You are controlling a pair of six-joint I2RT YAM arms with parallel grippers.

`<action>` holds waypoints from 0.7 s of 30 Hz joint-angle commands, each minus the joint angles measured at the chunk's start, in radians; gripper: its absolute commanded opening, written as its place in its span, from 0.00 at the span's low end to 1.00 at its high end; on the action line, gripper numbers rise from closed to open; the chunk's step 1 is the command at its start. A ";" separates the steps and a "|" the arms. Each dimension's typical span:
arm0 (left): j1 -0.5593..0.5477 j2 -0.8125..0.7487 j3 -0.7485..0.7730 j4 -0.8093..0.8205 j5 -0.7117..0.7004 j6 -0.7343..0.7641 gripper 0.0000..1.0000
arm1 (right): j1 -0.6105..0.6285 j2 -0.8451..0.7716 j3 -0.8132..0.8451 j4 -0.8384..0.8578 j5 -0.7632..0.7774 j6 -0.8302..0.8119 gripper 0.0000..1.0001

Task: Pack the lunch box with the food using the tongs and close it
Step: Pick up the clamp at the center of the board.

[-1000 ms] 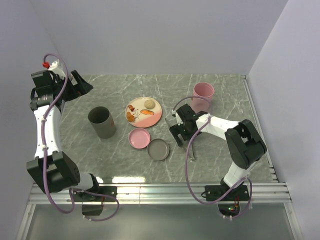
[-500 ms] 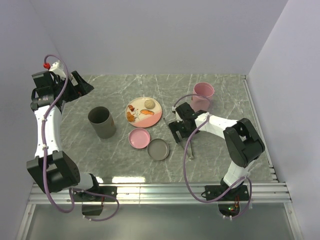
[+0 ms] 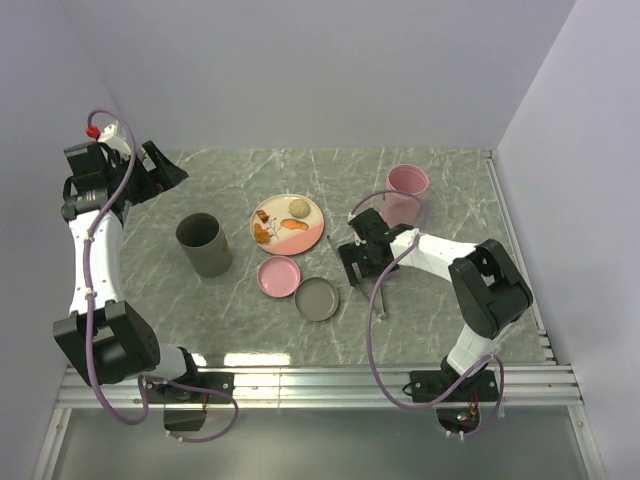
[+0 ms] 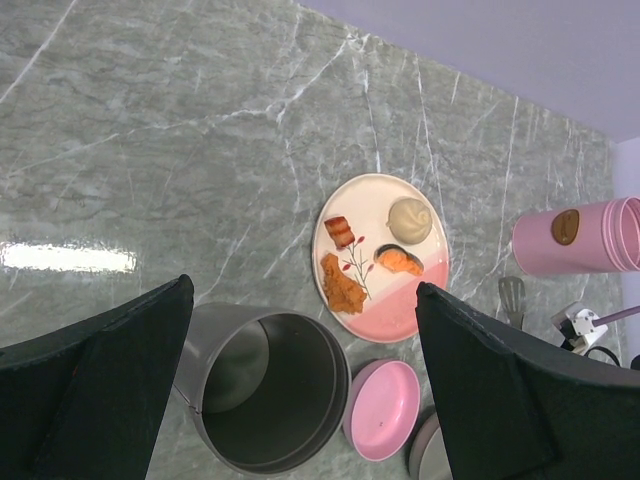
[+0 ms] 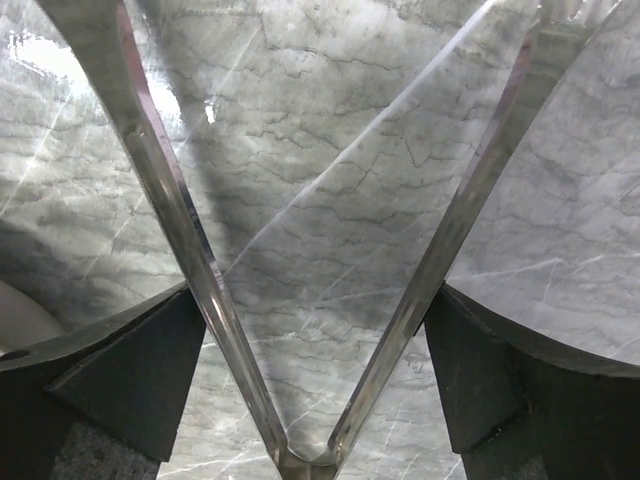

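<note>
The food (image 4: 342, 283) lies on a pink-and-cream plate (image 4: 400, 310): orange-brown chunks, a beige ball (image 3: 298, 208) and small red bits. The lunch box is a grey open canister (image 3: 205, 243) left of the plate. The silver tongs (image 5: 170, 200) lie on the table right of the plate, their V pointing toward the near edge (image 3: 381, 300). My right gripper (image 5: 315, 370) straddles them low down, a pad against the outside of each arm. My left gripper (image 4: 300, 285) hangs wide open high over the far left, with nothing between its fingers.
A pink bowl (image 3: 279, 276) and a grey lid (image 3: 317, 298) sit just in front of the plate. A tall pink cup (image 3: 407, 190) stands behind the right gripper. White walls close in the table at the back and sides.
The right gripper has shifted slightly over the tongs and its fingers have drawn in a little against the tong arms. The left arm has not moved.
</note>
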 commanded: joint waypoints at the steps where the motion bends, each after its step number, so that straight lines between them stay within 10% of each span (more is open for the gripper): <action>1: -0.002 0.009 -0.001 0.046 0.028 -0.018 0.99 | 0.010 0.013 0.020 -0.011 0.024 0.031 0.92; 21: -0.002 -0.089 -0.024 0.060 0.220 0.111 0.99 | -0.017 -0.224 0.138 -0.138 -0.009 -0.130 0.84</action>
